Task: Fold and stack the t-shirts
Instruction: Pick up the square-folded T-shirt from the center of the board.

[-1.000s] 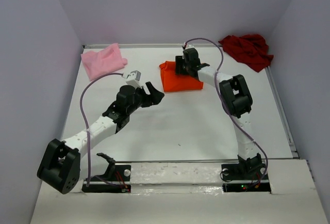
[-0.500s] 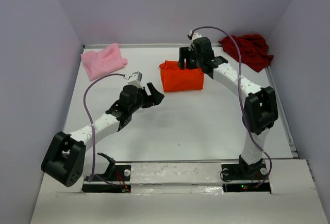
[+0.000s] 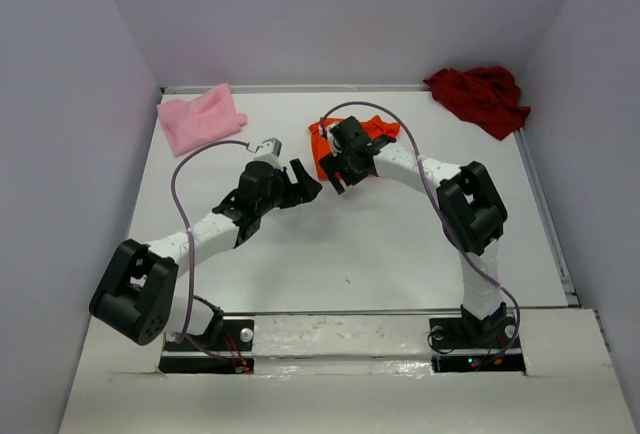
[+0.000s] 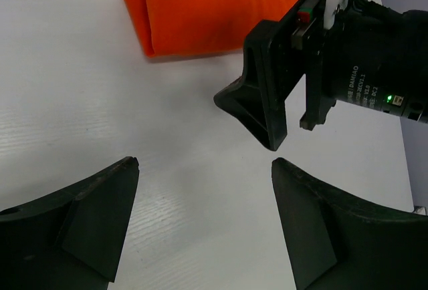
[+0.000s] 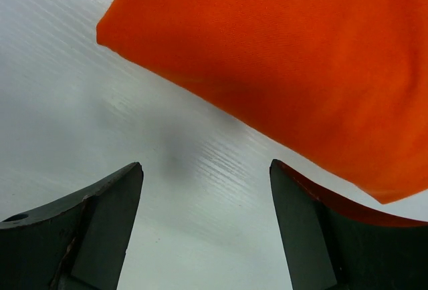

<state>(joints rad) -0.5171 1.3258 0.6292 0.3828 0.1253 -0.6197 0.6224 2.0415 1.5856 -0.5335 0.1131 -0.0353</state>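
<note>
White table (image 3: 380,254) in play: crumpled dark red t-shirt (image 3: 480,97) heaped in the far right corner, light pink t-shirt (image 3: 198,119) bunched far left, bright orange t-shirt (image 4: 214,6) folded flat at mid-table. Right gripper (image 5: 204,203) hangs wide and empty over the orange shirt's near edge; left gripper (image 4: 204,210), equally wide and empty, faces it close by.
</note>
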